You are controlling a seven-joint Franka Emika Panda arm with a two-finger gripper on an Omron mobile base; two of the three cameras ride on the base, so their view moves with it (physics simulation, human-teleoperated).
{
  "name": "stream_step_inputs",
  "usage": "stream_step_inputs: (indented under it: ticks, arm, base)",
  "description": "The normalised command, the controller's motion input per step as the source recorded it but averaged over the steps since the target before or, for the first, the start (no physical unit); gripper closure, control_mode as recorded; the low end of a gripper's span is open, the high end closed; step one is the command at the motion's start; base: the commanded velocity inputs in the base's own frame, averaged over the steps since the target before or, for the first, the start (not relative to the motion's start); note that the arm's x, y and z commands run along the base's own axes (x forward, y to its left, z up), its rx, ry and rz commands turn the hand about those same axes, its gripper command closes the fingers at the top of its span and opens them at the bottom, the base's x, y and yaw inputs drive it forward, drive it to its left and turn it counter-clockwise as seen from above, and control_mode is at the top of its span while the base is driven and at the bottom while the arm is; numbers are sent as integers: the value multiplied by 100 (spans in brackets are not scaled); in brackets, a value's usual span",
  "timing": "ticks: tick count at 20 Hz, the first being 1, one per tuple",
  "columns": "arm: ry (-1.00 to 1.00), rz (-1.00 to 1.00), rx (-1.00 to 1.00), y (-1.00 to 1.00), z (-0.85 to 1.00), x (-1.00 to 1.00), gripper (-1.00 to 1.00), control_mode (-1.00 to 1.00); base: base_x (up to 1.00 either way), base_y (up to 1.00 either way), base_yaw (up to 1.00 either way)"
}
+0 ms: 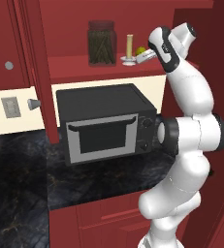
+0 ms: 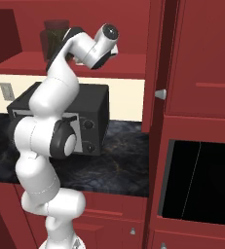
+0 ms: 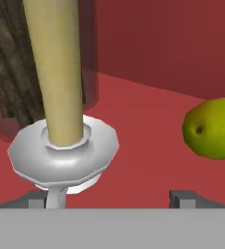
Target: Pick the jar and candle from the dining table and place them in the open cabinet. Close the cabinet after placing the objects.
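Open gripper just before candle [image 3: 55,73], the holder's stem beside one fingertip.

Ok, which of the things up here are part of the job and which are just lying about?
Job: jar, candle, cabinet, and the open gripper beside the candle.
Lying about: green fruit, microwave, wall outlet, built-in oven.

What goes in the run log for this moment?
claw: open, at shelf | candle: on cabinet shelf | jar: beside it | door: open
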Motion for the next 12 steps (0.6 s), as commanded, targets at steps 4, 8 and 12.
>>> stream_step_inputs:
  ticks: [4, 8, 12]
  arm:
    - [-8, 2, -1, 5, -6, 0, -100, -100]
    - [-3, 1, -1, 1, -2, 5, -100, -100]
    - [0, 0, 0, 0, 0, 0, -100, -100]
  base:
    - [0, 0, 0]
    - [0, 0, 0]
    - [0, 0, 0]
